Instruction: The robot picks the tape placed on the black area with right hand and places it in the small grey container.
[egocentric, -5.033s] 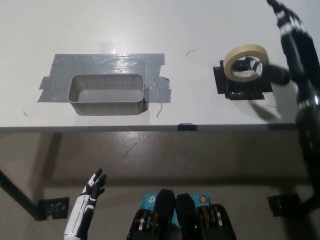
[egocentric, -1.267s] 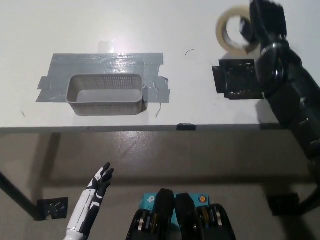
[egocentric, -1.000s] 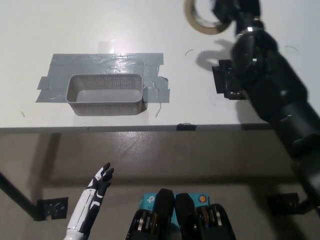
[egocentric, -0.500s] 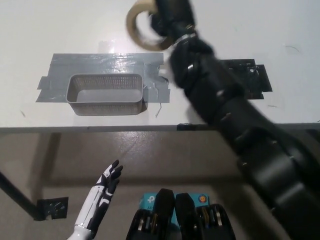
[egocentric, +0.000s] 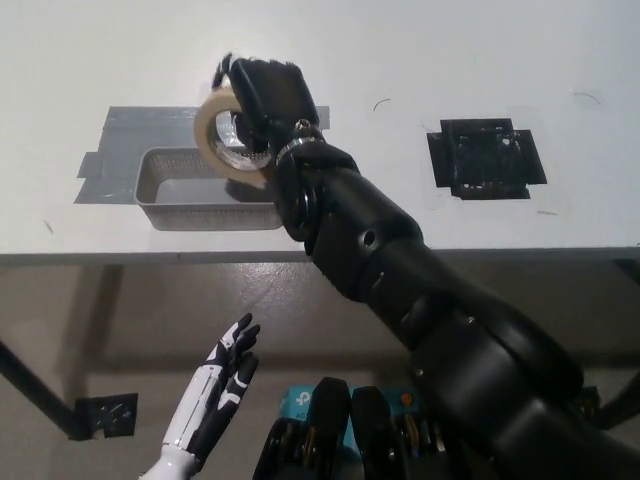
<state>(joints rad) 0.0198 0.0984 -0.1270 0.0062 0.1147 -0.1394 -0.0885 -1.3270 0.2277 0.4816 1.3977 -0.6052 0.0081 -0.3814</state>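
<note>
Your right hand (egocentric: 262, 105), fingers closed around the masking tape roll (egocentric: 228, 140), hangs over the small grey container's (egocentric: 180, 205) right end; release here and the roll could clip the rim and tumble onto the tabletop (egocentric: 420, 60).

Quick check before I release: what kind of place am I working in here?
Probably a lab test bench, not a home. A plain white table carries a black taped square as a pick spot, and the small grey container sits fixed on grey tape. Bare floor lies below.
</note>
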